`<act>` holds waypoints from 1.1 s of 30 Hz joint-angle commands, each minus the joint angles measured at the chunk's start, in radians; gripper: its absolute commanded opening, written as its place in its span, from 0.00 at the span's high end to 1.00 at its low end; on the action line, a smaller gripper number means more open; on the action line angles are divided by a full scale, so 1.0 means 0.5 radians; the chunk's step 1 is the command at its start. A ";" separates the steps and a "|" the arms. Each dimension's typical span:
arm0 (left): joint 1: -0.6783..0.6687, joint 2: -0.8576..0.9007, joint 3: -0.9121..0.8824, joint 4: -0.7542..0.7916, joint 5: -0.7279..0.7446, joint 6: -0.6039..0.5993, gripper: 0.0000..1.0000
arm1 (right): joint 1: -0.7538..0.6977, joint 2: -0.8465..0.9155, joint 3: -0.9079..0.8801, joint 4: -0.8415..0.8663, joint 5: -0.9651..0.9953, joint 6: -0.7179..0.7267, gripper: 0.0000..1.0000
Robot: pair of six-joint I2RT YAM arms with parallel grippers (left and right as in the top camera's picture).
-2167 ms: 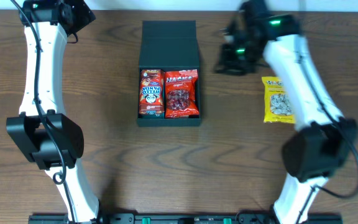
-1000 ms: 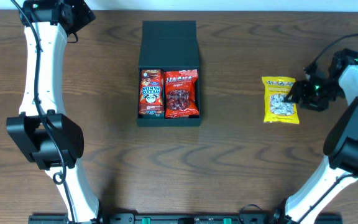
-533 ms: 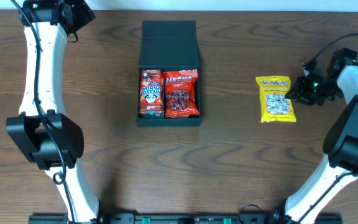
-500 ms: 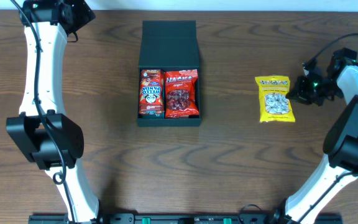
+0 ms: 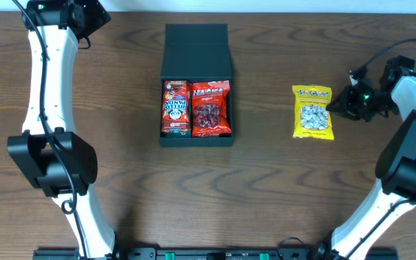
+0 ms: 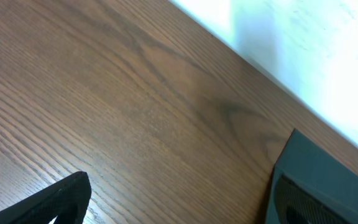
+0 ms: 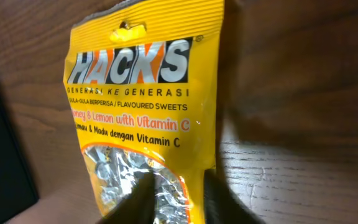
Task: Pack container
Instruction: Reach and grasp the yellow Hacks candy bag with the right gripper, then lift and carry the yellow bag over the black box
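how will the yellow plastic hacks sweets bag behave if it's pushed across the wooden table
The yellow plastic sweets bag probably flexes rather than staying stiff: it is a thin film pouch with loose wrapped sweets visible inside. Lying flat, it should slide, not roll. Its glossy film may slip when pinched.

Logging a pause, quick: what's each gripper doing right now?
Left gripper: open and empty, held still above the table.
Right gripper: at the yellow sweets packet; grip cannot be told.

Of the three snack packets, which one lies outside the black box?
The yellow Hacks bag, on the table right of the container. The Hello Panda carton and the red packet lie inside it.
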 commanded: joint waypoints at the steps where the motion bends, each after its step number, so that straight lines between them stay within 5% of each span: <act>1: 0.009 -0.002 -0.008 -0.002 -0.035 -0.022 0.05 | 0.012 0.036 -0.010 0.003 0.044 -0.041 0.57; 13: 0.009 -0.002 -0.008 -0.001 -0.035 -0.023 0.05 | 0.018 0.130 -0.010 0.027 -0.097 -0.041 0.63; 19: 0.009 -0.002 -0.008 0.001 -0.036 -0.023 0.05 | 0.020 0.143 -0.010 0.042 -0.124 -0.040 0.78; 21: 0.009 -0.002 -0.008 0.008 -0.036 -0.023 0.05 | 0.025 0.150 -0.010 0.041 -0.138 -0.040 0.98; 28: 0.009 -0.002 -0.008 0.024 -0.036 -0.023 0.05 | 0.032 0.150 -0.009 0.105 -0.444 -0.040 0.99; 33: 0.009 -0.002 -0.008 0.023 -0.036 -0.023 0.05 | 0.044 0.146 0.013 0.201 -1.011 -0.040 0.99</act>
